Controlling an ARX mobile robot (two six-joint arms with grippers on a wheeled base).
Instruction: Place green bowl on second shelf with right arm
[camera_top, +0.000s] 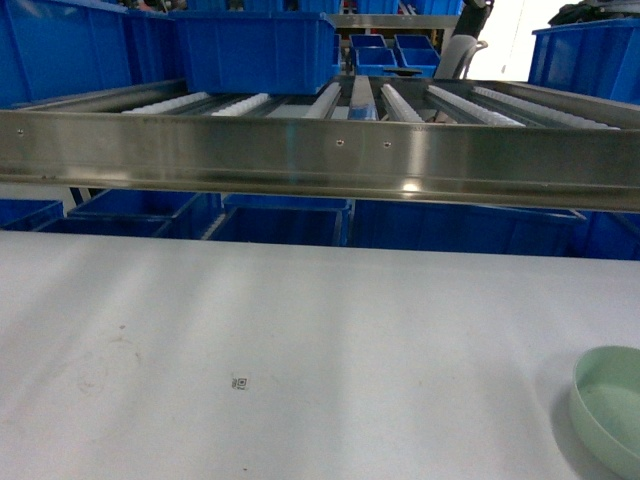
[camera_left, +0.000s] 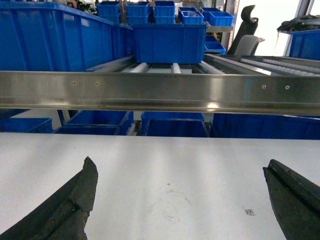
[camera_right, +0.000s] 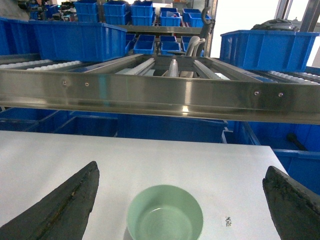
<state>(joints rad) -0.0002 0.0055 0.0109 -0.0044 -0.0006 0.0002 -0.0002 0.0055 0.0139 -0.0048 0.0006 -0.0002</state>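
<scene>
The green bowl (camera_top: 612, 405) stands upright and empty on the white table (camera_top: 300, 340) at the lower right of the head view, cut by the frame edge. In the right wrist view the green bowl (camera_right: 165, 212) sits on the table between and slightly left of centre of my right gripper (camera_right: 181, 172), which is open; neither finger touches it. The second shelf (camera_top: 320, 150) is the steel rack tier with white roller rails behind the table, also seen as the second shelf (camera_right: 165, 95) above the bowl. My left gripper (camera_left: 180, 167) is open over bare table.
A large blue bin (camera_top: 258, 50) rests on the shelf rollers at left, another blue bin (camera_right: 267, 50) at right. More blue bins (camera_top: 280, 222) sit below the shelf. A small printed tag (camera_top: 240, 383) lies on the table. The table's right edge (camera_right: 272, 150) is near the bowl.
</scene>
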